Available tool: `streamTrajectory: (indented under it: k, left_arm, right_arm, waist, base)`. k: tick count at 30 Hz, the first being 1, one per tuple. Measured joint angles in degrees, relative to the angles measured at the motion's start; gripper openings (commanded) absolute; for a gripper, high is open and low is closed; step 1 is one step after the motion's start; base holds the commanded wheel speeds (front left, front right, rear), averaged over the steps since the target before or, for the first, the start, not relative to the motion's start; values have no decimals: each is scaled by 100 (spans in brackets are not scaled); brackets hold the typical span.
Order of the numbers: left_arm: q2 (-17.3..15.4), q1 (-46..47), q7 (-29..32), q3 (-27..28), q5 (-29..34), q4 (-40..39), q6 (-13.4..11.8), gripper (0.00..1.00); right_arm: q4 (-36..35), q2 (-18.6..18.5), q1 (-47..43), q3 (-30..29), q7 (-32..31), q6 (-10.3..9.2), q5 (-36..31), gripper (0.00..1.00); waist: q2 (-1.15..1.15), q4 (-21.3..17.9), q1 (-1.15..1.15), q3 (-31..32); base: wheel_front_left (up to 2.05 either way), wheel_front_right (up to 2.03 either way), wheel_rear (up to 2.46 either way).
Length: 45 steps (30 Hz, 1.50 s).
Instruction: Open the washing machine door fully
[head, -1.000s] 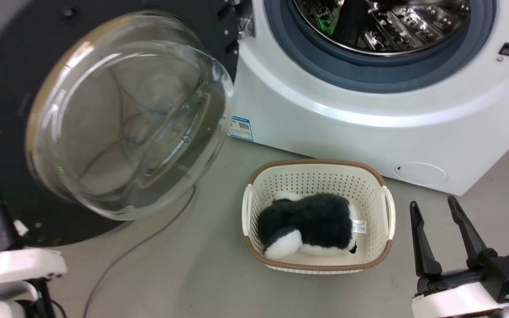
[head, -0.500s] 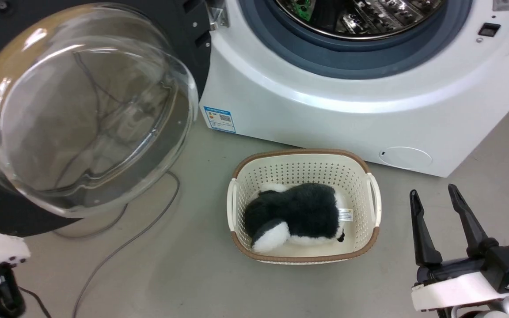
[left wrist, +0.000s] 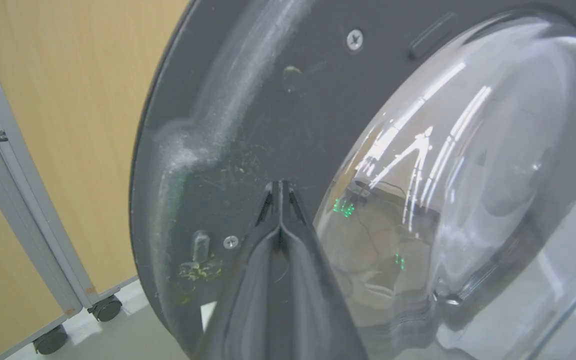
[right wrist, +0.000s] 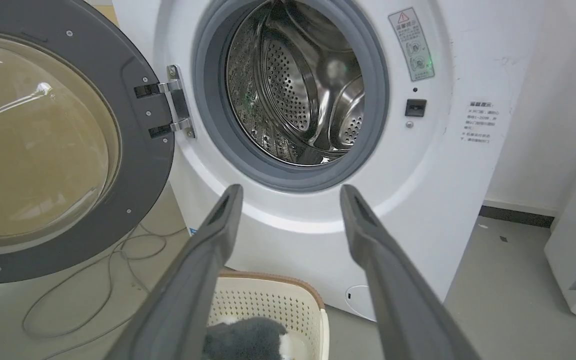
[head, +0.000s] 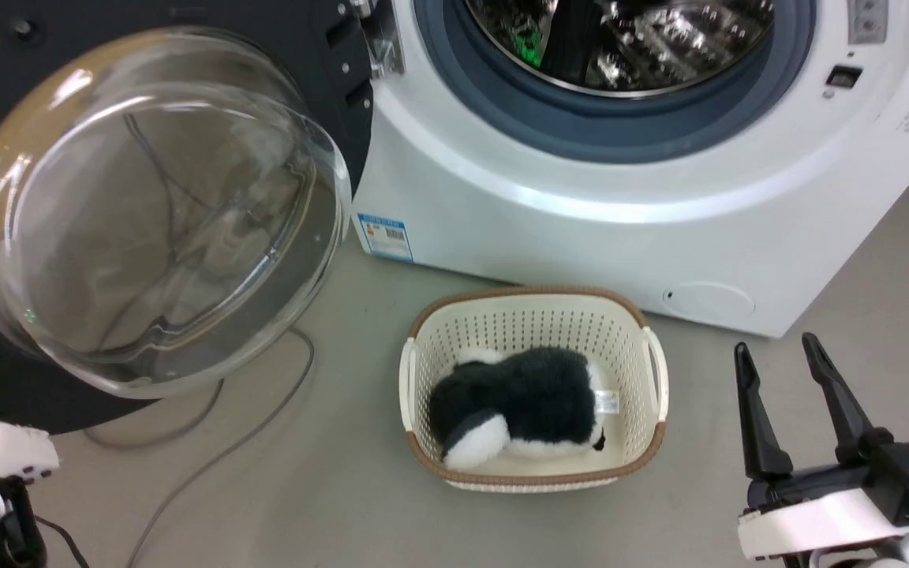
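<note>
The machine [head: 581, 229] bore a blue-edged barcode sticker [head: 384, 235] low on its left corner and a red-triangle warning label [right wrist: 411, 44] by the drum [right wrist: 298, 90], their print too small to read. The door [head: 147, 213], a black disc with a bulging clear bowl, hung wide open left of the machine. The left gripper [left wrist: 279, 187] was pressed together near its inner face; the right gripper [head: 774, 343] stood spread, empty.

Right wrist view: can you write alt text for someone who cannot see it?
The washing machine door stands wide open to the left on its hinge, baring the steel drum. In the foreground the right gripper is open; behind its fingers sits a cream basket holding a plush toy.
</note>
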<state>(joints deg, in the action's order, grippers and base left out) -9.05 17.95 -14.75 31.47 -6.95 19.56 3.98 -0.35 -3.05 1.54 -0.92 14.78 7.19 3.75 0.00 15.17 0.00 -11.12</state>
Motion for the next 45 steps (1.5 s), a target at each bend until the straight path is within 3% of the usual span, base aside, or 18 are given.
streamTrajectory:
  k: [8, 20, 22, 25, 34, 45]
  left_arm:
    - [287, -463, 0, -383, 282, -703, 223, 0]
    - [575, -1263, 0, -1279, 335, -1553, 266, 0]
    - [612, -1402, -1, -1432, 278, -1669, 223, 100]
    - [623, -1574, 0, -1593, 107, -1814, 148, 100]
    - [624, -1974, 0, -2072, 401, -2065, -69, 100]
    - [626, -2096, 0, -2598, 447, -1809, -313, 100]
  right_arm:
    - [-22, 0, -219, -120, 0, 0, 89, 100]
    - [-100, 0, -400, -194, 0, 0, 138, 100]
    - [-124, 0, -438, -222, 0, 0, 140, 100]
    - [-140, 0, -515, -244, 0, 0, 140, 100]
    - [-176, 1, -589, -250, 0, 0, 138, 100]
    - [-191, 0, -599, -220, 0, 0, 137, 100]
  waist:
    - [0, 21, 0, 436]
    - [0, -257, 0, 858]
    - [0, -346, 0, 907]
    - [0, -478, 0, 969]
    - [0, -901, 0, 1041]
    - [0, -1407, 0, 1059]
  base:
    - [0, 0, 0]
    - [0, 0, 0]
    - [0, 0, 0]
    - [0, 0, 0]
    - [0, 0, 0]
    - [0, 0, 0]
